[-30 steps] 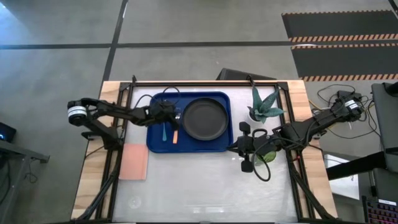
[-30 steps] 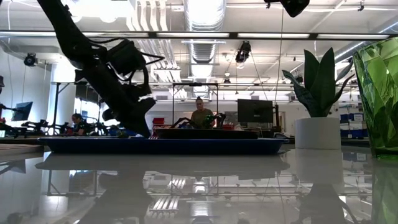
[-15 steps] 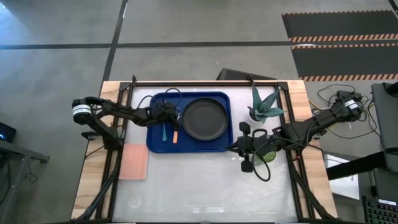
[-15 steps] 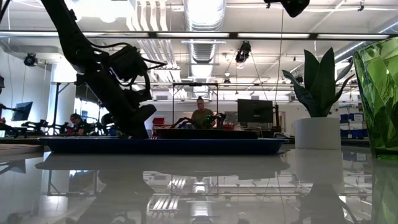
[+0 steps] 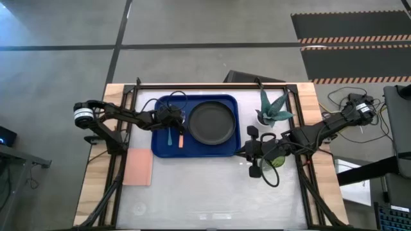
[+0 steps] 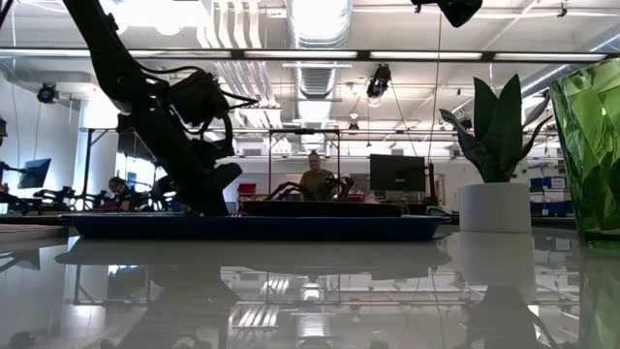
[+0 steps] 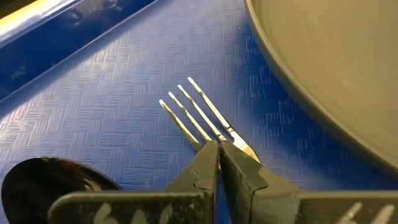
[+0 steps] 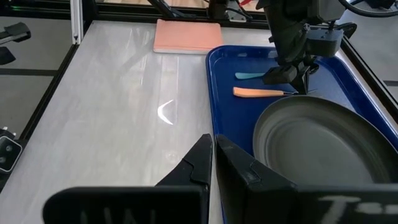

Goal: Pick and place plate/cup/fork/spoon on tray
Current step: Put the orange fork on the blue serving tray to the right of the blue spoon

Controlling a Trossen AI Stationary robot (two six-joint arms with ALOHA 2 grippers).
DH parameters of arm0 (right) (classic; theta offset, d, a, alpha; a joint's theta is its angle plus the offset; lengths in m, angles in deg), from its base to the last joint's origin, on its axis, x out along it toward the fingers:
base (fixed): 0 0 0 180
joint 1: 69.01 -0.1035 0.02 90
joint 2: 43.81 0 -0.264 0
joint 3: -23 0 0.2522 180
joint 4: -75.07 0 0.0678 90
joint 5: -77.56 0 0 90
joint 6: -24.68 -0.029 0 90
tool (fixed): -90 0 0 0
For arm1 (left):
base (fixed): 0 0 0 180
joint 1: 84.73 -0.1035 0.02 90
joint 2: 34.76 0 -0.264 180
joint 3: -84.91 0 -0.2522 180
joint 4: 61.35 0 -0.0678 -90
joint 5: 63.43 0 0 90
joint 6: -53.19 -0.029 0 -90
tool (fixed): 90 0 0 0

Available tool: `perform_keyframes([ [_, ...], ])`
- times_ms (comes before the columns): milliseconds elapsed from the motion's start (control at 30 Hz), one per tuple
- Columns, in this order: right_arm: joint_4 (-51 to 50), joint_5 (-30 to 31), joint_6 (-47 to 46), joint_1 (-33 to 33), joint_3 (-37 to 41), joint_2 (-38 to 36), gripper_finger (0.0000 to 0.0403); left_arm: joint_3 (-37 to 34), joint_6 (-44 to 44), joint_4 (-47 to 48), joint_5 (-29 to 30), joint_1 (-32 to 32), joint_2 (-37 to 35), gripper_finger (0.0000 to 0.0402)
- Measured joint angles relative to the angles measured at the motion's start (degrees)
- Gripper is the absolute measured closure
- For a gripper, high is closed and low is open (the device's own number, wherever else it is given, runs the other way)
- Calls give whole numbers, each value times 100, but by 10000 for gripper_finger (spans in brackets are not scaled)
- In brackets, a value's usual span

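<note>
Low view, nearest first: glossy reflective tabletop, then the faceted translucent green cup at the edge of the picture, close to the lens. From above, the cup stands on the tabletop off the tray's right side, just behind the right gripper, which hovers beside the tray's right rim. Right gripper fingers pressed together, holding nothing.

Further back: white pot with spiky teal plant, near the tray's far right corner. Flat pink rectangle lies off the tray's near left corner.

Tray: blue plastic, rounded corners, raised rim, woven-pattern embossed floor. Matte dark round plate with raised rim sits in its right half. In the left half: orange-handled fork and teal-handled spoon, side by side, fork nearer the plate. Fork's silver tines lie flat on the tray, just beside the plate rim; the spoon's dark shiny bowl is near them.

Left gripper is low over the fork's neck, fingers pressed together, tips touching or just above the metal; can't tell which. Nothing pinched.
</note>
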Motion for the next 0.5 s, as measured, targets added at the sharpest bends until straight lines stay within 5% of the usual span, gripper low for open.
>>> perform_keyframes([
  [500,0,-1,0,0,0,0,394,-4,153,28,-2,2,-24,402],
])
